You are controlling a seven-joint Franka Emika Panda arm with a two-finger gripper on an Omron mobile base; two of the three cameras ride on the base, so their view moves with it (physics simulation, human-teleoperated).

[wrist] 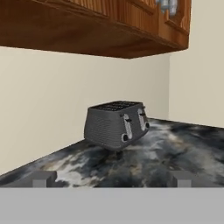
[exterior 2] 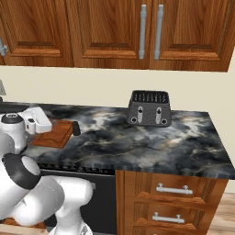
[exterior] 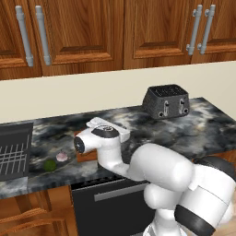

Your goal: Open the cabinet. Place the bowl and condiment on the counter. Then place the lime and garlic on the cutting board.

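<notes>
- A dark grey toaster [exterior: 167, 101] is sitting on the counter [exterior 2: 151, 144] against the pale wall, well to the right of the cutting board [exterior 2: 54, 133]; nothing is lying between them.
- The arm's white wrist is hanging over the cutting board, covering most of it in the left base view.
- The gripper [wrist: 112, 178] is looking level along the counter toward the toaster; two grey finger tips [wrist: 43, 179] are showing wide apart with nothing between them, so it is standing open and holding nothing.
- One lime [exterior: 50, 165] and one garlic [exterior: 61, 157] are lying close together on the counter, left of the board and just right of a dark sink rack [exterior: 14, 152].
- One small black object is standing at the board's right edge.
- The cabinet [exterior 2: 149, 32] is hanging above the toaster, both doors closed, its two grey handles side by side.
- Another pair of handled doors is showing further left, cut off by the frame.
- The rack is cut off at the left edge.
</notes>
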